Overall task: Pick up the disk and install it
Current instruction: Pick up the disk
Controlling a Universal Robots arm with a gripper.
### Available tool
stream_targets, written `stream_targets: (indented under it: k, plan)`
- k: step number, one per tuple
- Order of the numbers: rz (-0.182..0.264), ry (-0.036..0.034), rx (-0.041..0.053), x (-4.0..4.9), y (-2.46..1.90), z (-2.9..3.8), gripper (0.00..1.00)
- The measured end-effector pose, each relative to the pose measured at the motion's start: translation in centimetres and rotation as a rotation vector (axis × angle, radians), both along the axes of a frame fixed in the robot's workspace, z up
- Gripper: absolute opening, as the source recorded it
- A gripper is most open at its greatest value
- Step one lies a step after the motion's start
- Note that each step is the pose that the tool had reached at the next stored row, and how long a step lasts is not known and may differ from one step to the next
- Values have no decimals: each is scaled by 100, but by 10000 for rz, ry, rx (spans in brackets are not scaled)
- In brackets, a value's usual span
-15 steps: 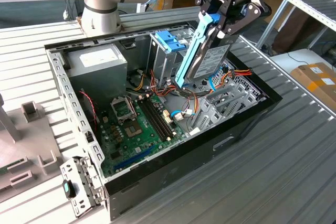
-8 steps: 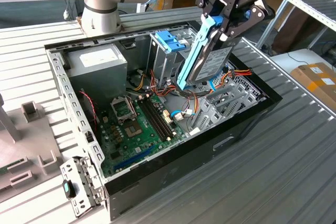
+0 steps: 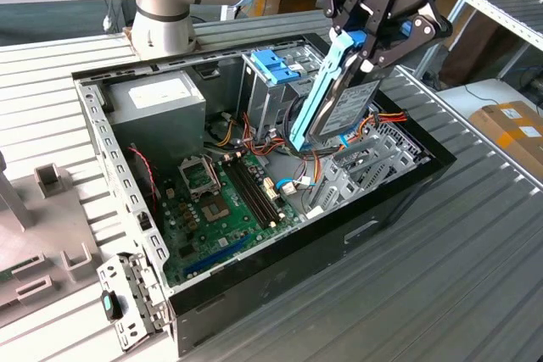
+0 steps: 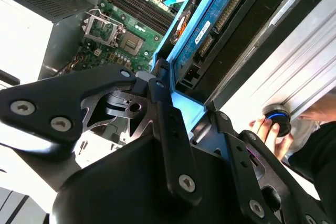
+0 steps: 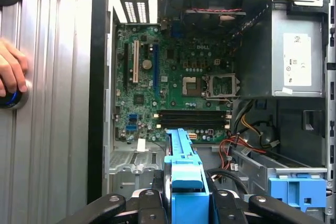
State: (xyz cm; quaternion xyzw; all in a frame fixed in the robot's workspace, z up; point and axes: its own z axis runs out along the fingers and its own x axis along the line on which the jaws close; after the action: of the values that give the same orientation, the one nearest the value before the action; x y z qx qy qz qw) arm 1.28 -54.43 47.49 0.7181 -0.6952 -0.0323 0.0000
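- Tool [image 3: 366, 47] sits upper right of centre in the exterior view, clamped on the upper end of the disk [image 3: 344, 106].
- Disk hangs tilted, nearly on edge, with its light-blue frame toward the exterior view's left.
- Its lower end is inside the open computer case [image 3: 399, 188], over the cables [image 3: 386, 120]; can't tell if it touches anything.
- Blue latch [image 3: 276, 65] on the drive cage is just beside the disk, on the exterior view's left.
- Motherboard [image 3: 225, 201] lies mid-frame in the case, and the power supply [image 3: 157, 99] is upper left.
- Case stands on the slatted worktop [image 3: 458, 294].
- First wrist view shows black fingers [image 5: 149, 203] on either side of the blue frame.
- Person's hand [image 5: 9, 69] rests on a round button [image 5: 9, 98] outside the case.
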Motion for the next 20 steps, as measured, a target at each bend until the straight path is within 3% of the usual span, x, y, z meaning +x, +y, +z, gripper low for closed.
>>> stream_targets:
  k: [8, 11, 13, 14, 15, 20]
  plan:
    - [1, -1, 6, 6, -86, -7, 37]
    - [0, 2, 60, 69, -131, -10, 37]
    - [0, 19, 151, 169, -221, -16, 37]
    - [0, 33, 235, 214, -321, -22, 37]
    - [-1, 61, 276, 277, -382, -30, 37]
    - [0, 91, 326, 390, -495, -41, 37]
